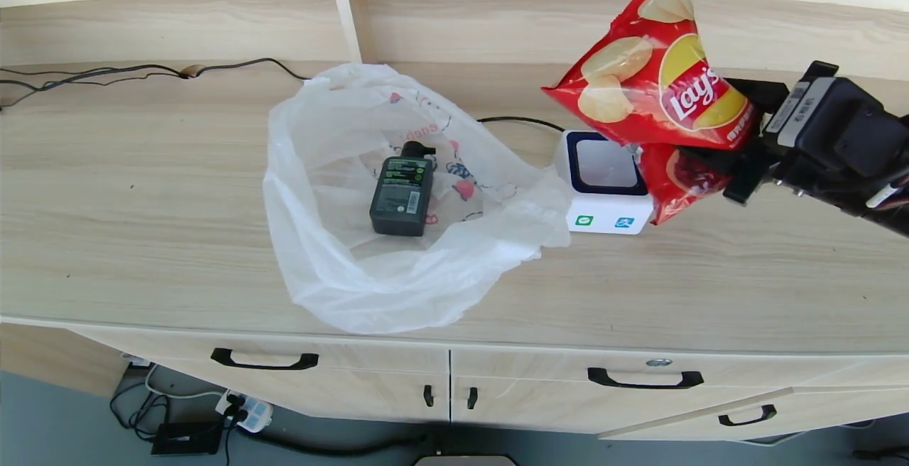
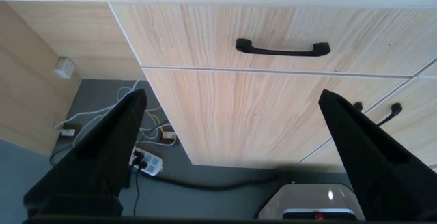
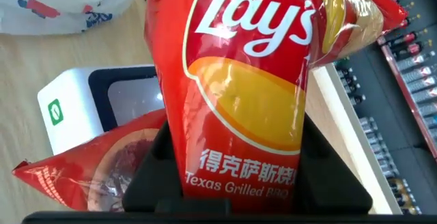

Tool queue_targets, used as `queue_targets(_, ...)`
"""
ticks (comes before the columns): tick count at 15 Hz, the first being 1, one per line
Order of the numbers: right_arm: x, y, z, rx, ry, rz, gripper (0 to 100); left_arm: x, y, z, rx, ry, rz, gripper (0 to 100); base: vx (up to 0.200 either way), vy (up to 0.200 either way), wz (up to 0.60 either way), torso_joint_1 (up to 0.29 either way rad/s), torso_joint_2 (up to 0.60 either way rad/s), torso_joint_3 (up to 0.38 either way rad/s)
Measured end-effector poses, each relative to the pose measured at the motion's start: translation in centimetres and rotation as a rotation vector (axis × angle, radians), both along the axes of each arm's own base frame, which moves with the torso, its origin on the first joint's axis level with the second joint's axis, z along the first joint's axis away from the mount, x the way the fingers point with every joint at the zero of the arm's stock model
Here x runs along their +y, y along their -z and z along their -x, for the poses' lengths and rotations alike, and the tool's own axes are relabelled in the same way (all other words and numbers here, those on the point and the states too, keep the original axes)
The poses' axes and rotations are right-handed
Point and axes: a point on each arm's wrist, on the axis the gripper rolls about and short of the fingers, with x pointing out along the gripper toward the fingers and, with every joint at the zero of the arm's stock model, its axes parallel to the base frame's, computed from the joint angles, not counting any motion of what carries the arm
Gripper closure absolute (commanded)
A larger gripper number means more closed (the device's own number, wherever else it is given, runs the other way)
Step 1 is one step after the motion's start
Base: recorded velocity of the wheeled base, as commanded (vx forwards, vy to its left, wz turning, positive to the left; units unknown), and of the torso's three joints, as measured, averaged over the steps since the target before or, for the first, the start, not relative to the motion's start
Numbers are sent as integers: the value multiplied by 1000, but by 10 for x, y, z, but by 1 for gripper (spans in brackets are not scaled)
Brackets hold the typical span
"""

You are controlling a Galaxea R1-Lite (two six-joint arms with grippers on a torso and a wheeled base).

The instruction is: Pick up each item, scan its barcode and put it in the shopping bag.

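I am at the scanning step with the second item. My right hand (image 1: 746, 136) is clamped on a red chip bag (image 1: 660, 75), gripping it across its lower middle, so the top of the pack stands up and leans back while the crumpled bottom end droops below my fingers. The white scanner (image 1: 611, 221), a small box with a dark-framed glass window on top, is my landmark. The chip bag hangs just above it and to its right, with the drooping end overlapping the right edge of the window. I cannot see the barcode on any face turned my way. The shopping bag (image 1: 341, 274), thin white plastic, lies open on the desk (image 1: 142, 224) with its edge touching the scanner's left side. A dark bottle (image 1: 402, 194) already lies flat inside it, so I judge that item finished. My left hand (image 2: 232, 101) is spread wide and holds nothing. It hovers just past the desk's front edge, facing the drawer fronts and well apart from the scanner. The next move likely calls for turning the pack so its barcode faces the glass window. After that I would carry it left past the scanner, over the bag's open mouth, and let go without snagging the thin plastic rim.
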Motion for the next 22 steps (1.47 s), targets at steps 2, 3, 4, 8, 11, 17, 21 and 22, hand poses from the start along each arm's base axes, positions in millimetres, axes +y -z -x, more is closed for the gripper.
queue_targets(2,-11,1,-7,-13,18,11,100,0,0,0,0,-1,5,0,0,0,0,0,0,0)
queue_targets(3,-12,-1,-9,-21,22,10,100,0,0,0,2,-1,5,0,0,0,0,0,0,0)
queue_targets(4,-12,2,-10,-12,24,11,100,0,0,0,2,0,3,0,0,0,0,0,0,0)
queue_targets(8,-14,3,-17,-9,51,-14,100,0,0,0,1,0,2,0,0,0,0,0,0,0)
queue_targets(11,-14,6,-20,8,57,-20,100,0,0,0,1,-1,4,0,0,0,0,0,0,0)
queue_targets(17,16,9,1,171,169,-331,100,0,0,0,3,-1,6,0,0,0,0,0,0,0)
queue_targets(21,32,-2,32,240,146,-575,100,0,0,0,4,-1,6,0,0,0,0,0,0,0)
queue_targets(22,34,-7,40,244,120,-615,100,0,0,0,4,-1,6,0,0,0,0,0,0,0)
